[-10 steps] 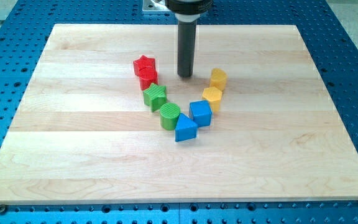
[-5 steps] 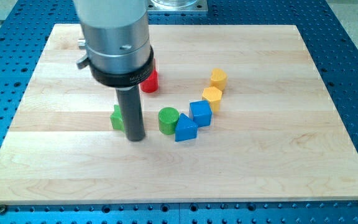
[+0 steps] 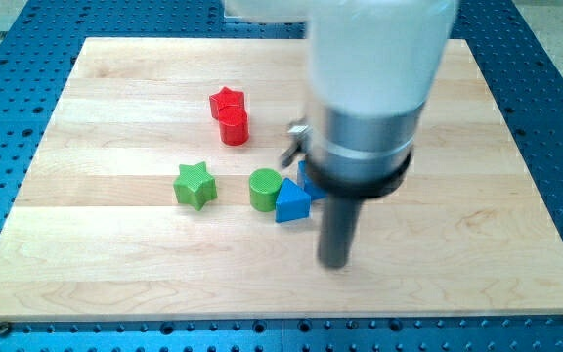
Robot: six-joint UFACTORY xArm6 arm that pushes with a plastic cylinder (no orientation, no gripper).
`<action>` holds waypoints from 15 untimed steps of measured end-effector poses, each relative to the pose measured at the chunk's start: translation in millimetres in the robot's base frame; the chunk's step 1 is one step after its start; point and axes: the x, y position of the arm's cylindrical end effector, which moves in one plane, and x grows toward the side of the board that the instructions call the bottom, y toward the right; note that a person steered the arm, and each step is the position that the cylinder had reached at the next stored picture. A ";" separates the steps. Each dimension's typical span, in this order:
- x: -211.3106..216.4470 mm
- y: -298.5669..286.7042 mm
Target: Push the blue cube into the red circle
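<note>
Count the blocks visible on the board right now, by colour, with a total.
Red: 2, the red star and the red cylinder.
Green: 2, the green star and the green cylinder.
Blue: 2, the blue triangular block and the mostly hidden blue cube.
Total: 6 visible; the arm may hide others.

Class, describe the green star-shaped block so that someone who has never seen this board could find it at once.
Start at the wooden board and look left of its centre. There stands the green star, alone, with the green cylinder apart to its right and two red blocks towards the view's top. It is the only green block with points; my tip is far off.
</note>
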 end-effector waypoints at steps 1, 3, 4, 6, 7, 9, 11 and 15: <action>-18.0 4.5; -67.1 -23.6; -110.4 -24.3; -147.8 -76.1; -147.8 -84.5; -120.6 -60.9; -105.8 -98.4; -129.5 -132.4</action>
